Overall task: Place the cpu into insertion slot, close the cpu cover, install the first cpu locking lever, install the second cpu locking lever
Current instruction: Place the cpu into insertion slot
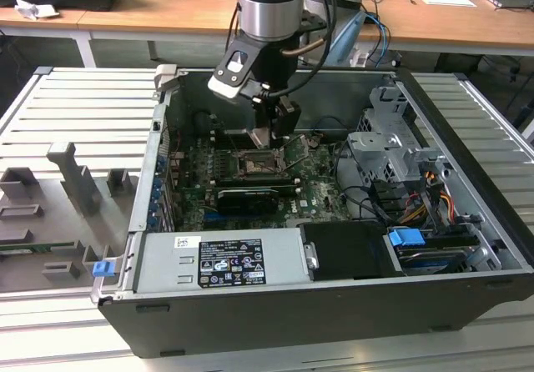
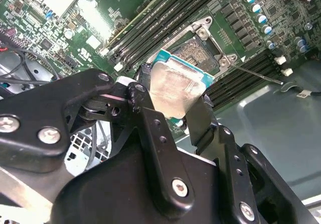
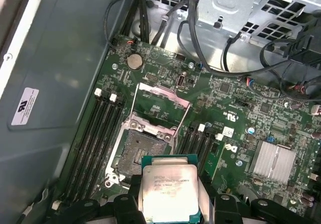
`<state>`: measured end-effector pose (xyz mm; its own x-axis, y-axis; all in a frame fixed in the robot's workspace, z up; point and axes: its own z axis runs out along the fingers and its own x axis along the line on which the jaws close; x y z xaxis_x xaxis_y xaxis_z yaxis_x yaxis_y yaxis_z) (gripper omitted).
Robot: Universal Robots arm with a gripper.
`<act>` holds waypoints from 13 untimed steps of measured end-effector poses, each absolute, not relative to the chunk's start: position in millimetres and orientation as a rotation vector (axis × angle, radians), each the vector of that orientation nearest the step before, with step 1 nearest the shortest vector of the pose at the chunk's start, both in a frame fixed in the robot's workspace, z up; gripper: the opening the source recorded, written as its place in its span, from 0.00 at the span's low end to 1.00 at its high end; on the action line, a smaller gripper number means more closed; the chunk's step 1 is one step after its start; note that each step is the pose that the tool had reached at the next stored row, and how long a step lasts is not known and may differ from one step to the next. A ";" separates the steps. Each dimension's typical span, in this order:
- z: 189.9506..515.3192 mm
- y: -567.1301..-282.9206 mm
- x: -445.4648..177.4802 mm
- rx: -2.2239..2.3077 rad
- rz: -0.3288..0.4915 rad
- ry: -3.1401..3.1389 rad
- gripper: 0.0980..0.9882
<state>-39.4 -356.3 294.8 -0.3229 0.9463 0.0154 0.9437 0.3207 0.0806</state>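
My gripper point(image 1: 274, 132) hangs inside the open computer case, just above the motherboard. It is shut on the cpu point(image 3: 168, 191), a flat square chip with a pale silver face and a green edge. In the second wrist view the cpu point(image 2: 175, 86) sits between two black fingers point(image 2: 200, 114). The insertion slot point(image 3: 145, 146) lies bare a short way beyond the chip. The cpu cover point(image 3: 162, 97), a thin silver frame, stands flipped open on the slot's far side. A thin locking lever point(image 2: 261, 76) sticks out beside the slot point(image 2: 200, 45).
Memory slots point(image 3: 103, 128) flank the socket on both sides. A long black graphics card point(image 1: 246, 197) lies in front of it. The power supply point(image 1: 221, 259), drive cage point(image 1: 388, 151) and black cables point(image 3: 200, 58) crowd the case. The grey case wall point(image 3: 60, 58) is close by.
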 end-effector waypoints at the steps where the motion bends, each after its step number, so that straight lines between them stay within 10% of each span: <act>1: 294.7 -356.3 -39.4 1.819 0.116 2.516 0.48; 13: 290.4 -356.3 -39.4 2.006 0.111 2.363 0.48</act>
<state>-39.4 -356.3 290.4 -0.1630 0.9865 0.0155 0.9836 0.1612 0.0805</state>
